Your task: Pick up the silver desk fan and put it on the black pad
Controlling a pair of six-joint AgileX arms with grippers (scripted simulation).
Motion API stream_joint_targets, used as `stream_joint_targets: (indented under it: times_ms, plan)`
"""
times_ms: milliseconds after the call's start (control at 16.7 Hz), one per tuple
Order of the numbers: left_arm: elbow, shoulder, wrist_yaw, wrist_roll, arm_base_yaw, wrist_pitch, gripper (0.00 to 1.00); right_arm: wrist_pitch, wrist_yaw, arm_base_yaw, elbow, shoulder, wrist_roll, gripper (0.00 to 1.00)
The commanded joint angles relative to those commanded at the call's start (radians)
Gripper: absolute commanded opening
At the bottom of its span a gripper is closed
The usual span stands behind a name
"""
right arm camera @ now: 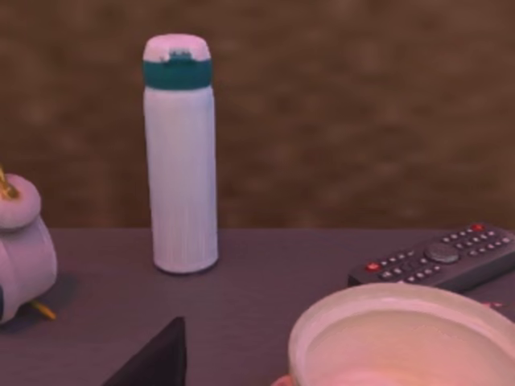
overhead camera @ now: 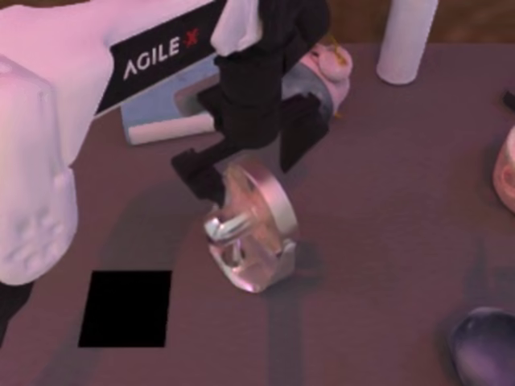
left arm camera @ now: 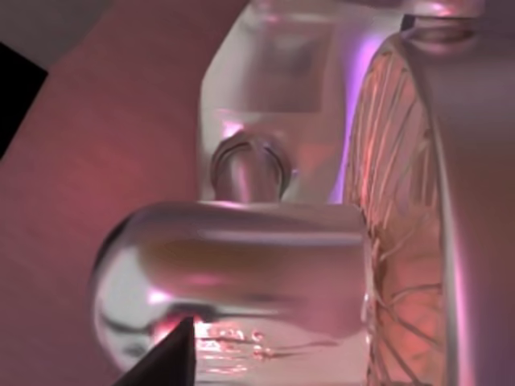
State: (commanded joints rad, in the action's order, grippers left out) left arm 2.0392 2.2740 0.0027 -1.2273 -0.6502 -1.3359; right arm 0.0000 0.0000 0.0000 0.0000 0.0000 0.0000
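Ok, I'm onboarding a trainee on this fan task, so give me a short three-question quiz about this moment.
1. True or false: the silver desk fan already sits on the black pad.
2. Which arm's hand is at the fan? A) left B) right
3. Fill in: in the right wrist view, the white bottle has a ____ band under its cap.

Key:
1. False; the fan is apart from the pad, toward the top view's right of it.
2. A; the left hand is over the fan.
3. Teal.
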Motion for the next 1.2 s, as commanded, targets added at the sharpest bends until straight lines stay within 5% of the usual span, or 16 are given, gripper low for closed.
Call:
stream_joint_targets:
  times_ms: [660,1200]
  plan:
    - [0.000,0.000,0.000,0.000,0.000,0.000,0.02,0.000,0.000,0.000,0.000,0.000,0.000,1.00]
    - [0.000,0.000,0.000,0.001,0.001,-0.001,0.00,0.000,0.000,0.000,0.000,0.000,0.000,1.00]
